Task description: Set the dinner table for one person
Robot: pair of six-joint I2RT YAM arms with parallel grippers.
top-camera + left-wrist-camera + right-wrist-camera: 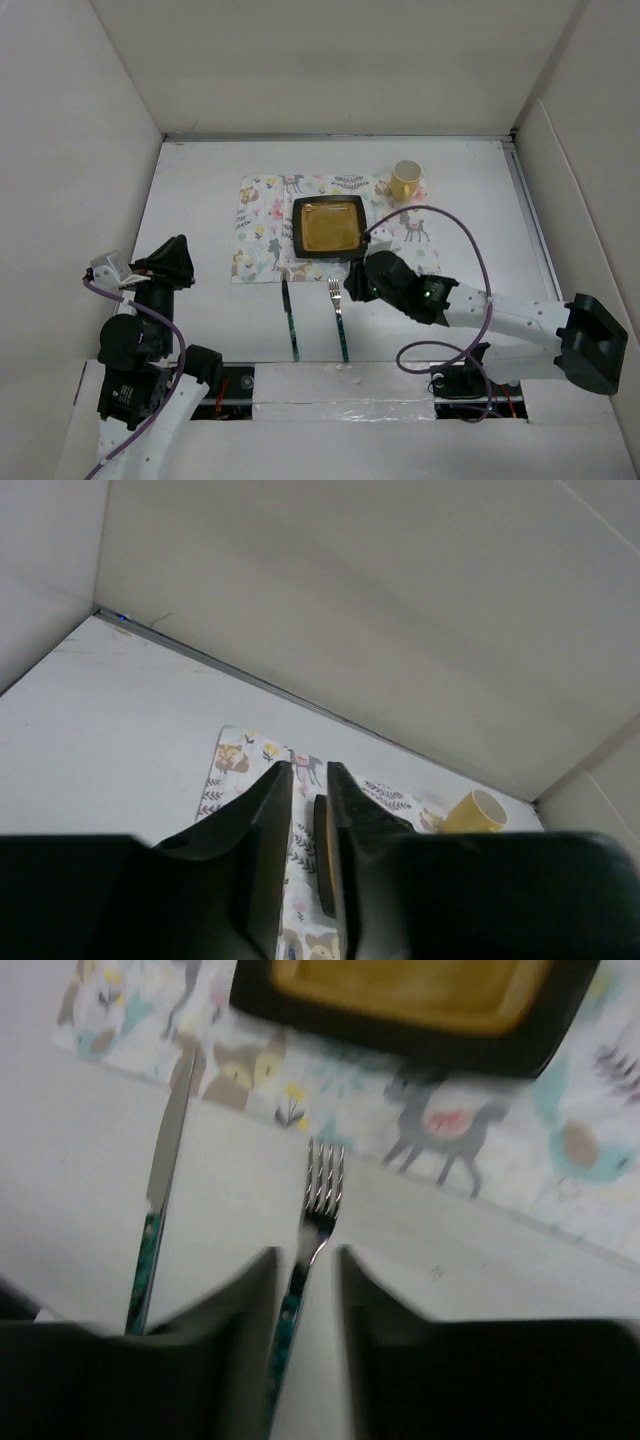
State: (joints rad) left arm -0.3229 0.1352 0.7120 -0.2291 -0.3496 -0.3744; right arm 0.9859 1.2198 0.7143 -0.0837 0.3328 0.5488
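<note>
On the white dinner table (200, 190) lies an animal-print placemat (265, 225) with a black square plate (328, 228), yellow inside, and a yellow cup (405, 180) at its far right corner. In front of the mat a knife (290, 322) and a fork (340, 322) lie side by side, both with green handles. My right gripper (356, 280) hovers low over the fork (322, 1185). Its jaws stand narrowly open (308, 1255) and the handle runs under the gap, ungripped. My left gripper (176, 256) is raised at the left, its jaws nearly together (308, 770) and empty.
White panels wall the table on the left, back and right. A purple cable loops from the right arm (480, 270) above the table. The arm bases and a taped strip (340, 385) sit along the near edge.
</note>
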